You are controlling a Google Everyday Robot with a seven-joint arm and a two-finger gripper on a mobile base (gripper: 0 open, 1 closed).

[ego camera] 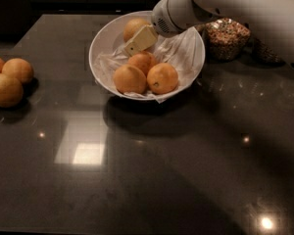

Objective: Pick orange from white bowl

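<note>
- One big dark glossy countertop (186, 170) fills pretty much the whole view.
- White robot arm (245, 9) reaches in from the upper right, down over the bowl.
- White bowl (95, 43) sits toward the back middle, with a wrinkly white liner (186, 48) inside.
- Glass jar (227, 37) of grain stands just right of the bowl, partly behind the arm.
- Three loose oranges (7, 89) are bunched at the left edge, well apart from the bowl.
- Three deeper-orange fruits (143, 61) crowd the bowl's front.
- The gripper (139, 40) is inside the bowl near the back, seemingly touching the orange (133, 27), which lies by the back wall. Can't tell if it's wide, narrow or gripping.
</note>
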